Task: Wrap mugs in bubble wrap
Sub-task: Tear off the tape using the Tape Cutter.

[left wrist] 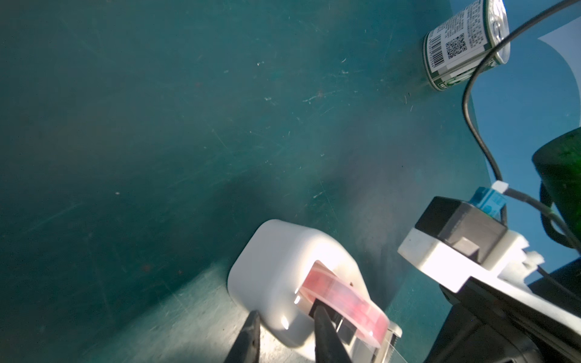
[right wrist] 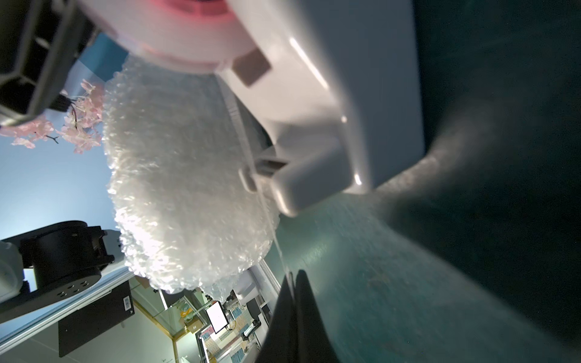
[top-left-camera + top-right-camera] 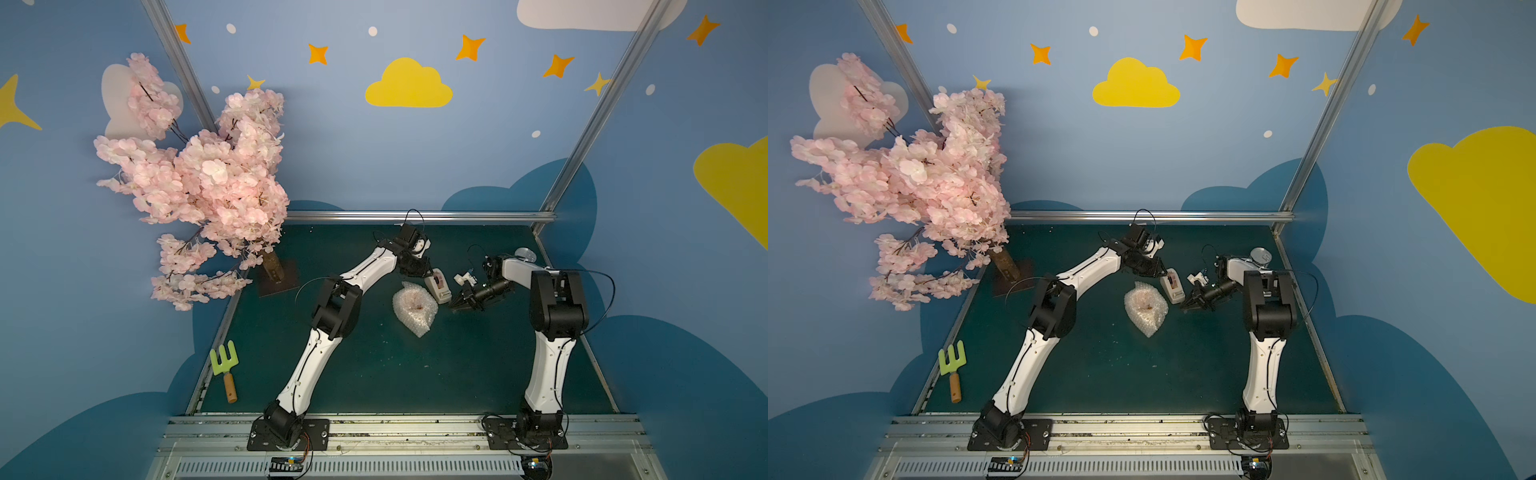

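Observation:
The bubble wrap (image 3: 415, 309) (image 3: 1146, 309) stands bundled on the green mat, mid-table. The mug is hidden inside it; only a reddish patch shows at the bundle's open top. Just right of the bundle lies a white tape dispenser (image 3: 438, 287) (image 1: 283, 257) with a pink roll. My left gripper (image 3: 431, 272) (image 1: 286, 312) is shut on the dispenser's side wall, with one finger outside and one beside the roll. My right gripper (image 3: 453, 306) (image 2: 294, 273) is shut on a thin clear tape strip (image 2: 280, 251) running from the dispenser's cutter, close beside the bubble wrap (image 2: 188, 176).
A metal can (image 3: 524, 253) (image 1: 465, 44) stands at the back right, behind the right arm. A pink blossom tree (image 3: 199, 187) on a dark base (image 3: 276, 276) fills the back left. A green garden fork (image 3: 224, 365) lies at the mat's left edge.

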Controlling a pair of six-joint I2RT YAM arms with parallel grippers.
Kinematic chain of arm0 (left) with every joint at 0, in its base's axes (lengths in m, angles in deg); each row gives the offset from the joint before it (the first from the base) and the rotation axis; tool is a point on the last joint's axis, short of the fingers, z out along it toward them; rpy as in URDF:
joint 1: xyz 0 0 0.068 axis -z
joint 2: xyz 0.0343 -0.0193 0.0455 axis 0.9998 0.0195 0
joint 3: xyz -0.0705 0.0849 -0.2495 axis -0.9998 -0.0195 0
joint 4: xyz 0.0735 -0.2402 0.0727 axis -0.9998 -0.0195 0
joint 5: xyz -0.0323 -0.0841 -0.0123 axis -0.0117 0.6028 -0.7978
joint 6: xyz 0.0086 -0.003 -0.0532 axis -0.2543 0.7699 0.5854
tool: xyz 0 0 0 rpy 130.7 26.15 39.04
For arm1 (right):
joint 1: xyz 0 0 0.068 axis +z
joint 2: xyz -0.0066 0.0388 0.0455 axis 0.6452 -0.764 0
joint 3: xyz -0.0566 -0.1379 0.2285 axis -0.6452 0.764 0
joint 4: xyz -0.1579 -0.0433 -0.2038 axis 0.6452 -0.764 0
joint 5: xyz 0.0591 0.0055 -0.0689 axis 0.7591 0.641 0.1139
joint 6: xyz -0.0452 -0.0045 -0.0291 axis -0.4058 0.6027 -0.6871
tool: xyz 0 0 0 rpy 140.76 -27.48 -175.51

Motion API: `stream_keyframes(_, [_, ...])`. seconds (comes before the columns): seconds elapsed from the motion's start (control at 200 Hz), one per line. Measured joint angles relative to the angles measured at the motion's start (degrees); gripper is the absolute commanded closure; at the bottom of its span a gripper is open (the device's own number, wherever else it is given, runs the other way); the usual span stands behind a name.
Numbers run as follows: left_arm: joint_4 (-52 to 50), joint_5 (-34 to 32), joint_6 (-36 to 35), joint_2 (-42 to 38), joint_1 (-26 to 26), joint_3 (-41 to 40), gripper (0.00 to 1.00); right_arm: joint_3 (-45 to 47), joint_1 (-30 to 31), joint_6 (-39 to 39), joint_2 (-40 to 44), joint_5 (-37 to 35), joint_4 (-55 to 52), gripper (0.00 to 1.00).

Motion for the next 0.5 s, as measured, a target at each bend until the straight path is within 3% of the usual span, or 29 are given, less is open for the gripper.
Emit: stream_keyframes(0.501, [0.0, -0.1, 0.0, 0.0, 0.0, 0.0, 0.71, 0.0, -0.5, 5.1, -1.9, -2.5, 3.6, 1.00])
